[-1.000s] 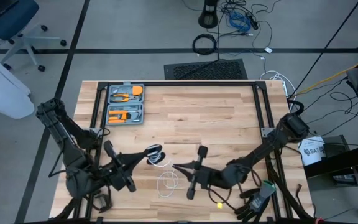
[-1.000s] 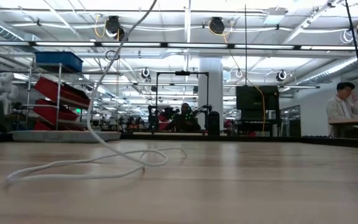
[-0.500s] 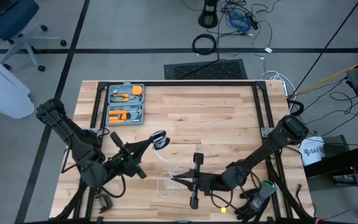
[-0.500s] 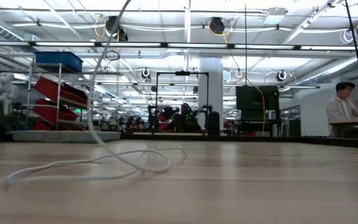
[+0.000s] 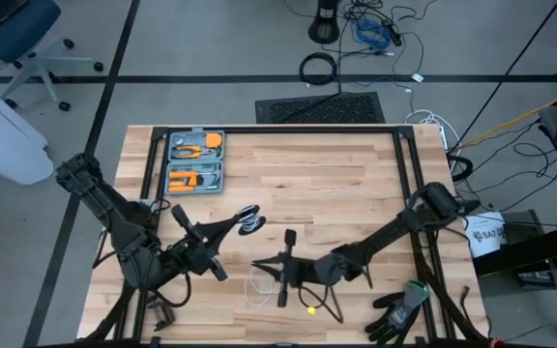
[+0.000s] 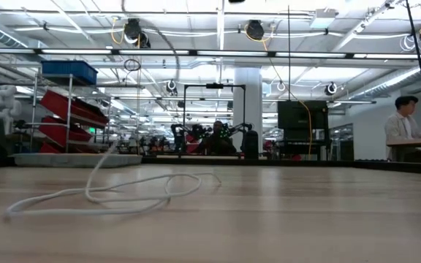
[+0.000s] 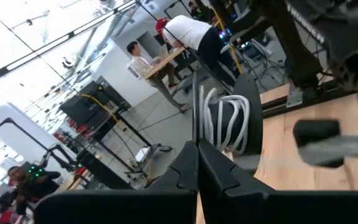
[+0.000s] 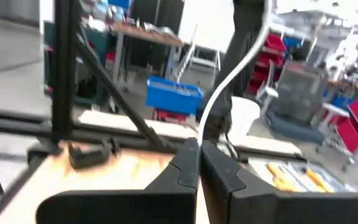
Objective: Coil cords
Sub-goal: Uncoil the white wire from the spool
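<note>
Grey tool case (image 5: 195,161), yellow tag (image 5: 309,311)

- One thin white cord (image 5: 259,286), lying in loose loops near the table's 6 o'clock edge.
- One small round black-and-silver disc-shaped reel (image 5: 250,221), with white turns wound on it, just toward 9 o'clock from the table's centre.
- One grey plastic tool case (image 5: 194,162), open, at the table's 10 o'clock corner, with two trays of orange-handled tools.
- Two dark six-joint arms, one at 8 o'clock, one at 4 o'clock.
- Two grippers, one per arm: the left gripper (image 5: 234,223) and the right gripper (image 5: 257,263).
- One light wooden table (image 5: 337,184).
- One small yellow tag on the right arm's cable.
- One person (image 6: 403,128) seated in the room at 3 o'clock in the low view.
</note>
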Controlling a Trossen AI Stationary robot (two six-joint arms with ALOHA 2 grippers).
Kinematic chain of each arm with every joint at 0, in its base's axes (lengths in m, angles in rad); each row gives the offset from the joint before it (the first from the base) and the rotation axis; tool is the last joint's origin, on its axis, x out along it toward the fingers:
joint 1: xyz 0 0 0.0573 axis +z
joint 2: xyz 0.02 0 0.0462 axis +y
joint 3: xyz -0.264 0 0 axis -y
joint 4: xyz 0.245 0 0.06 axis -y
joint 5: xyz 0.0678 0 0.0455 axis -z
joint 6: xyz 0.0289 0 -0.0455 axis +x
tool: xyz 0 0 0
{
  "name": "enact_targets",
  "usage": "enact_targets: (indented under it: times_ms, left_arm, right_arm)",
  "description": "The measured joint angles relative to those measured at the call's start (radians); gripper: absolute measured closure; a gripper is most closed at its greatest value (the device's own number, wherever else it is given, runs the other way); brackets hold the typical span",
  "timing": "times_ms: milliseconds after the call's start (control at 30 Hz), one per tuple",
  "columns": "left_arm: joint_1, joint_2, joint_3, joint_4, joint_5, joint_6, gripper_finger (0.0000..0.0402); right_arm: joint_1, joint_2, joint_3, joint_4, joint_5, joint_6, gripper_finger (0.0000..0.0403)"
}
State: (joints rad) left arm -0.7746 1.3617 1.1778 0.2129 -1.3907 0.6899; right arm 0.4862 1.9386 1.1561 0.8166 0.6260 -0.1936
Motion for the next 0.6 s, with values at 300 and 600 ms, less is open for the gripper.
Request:
enact_targets:
  times_ms: [300, 600]
  left_arm:
    - [-0.048, 0.000, 0.000, 0.076, 0.015, 0.019, 0.0400]
    - [-0.138, 0.000, 0.001, 0.121, 0.085, 0.095, 0.0400]
  right_arm:
    - [-0.020, 0.004, 0.000, -0.121, 0.094, 0.061, 0.0403]
    - [0.001, 0.003, 0.000, -0.193, 0.244, 0.046, 0.0403]
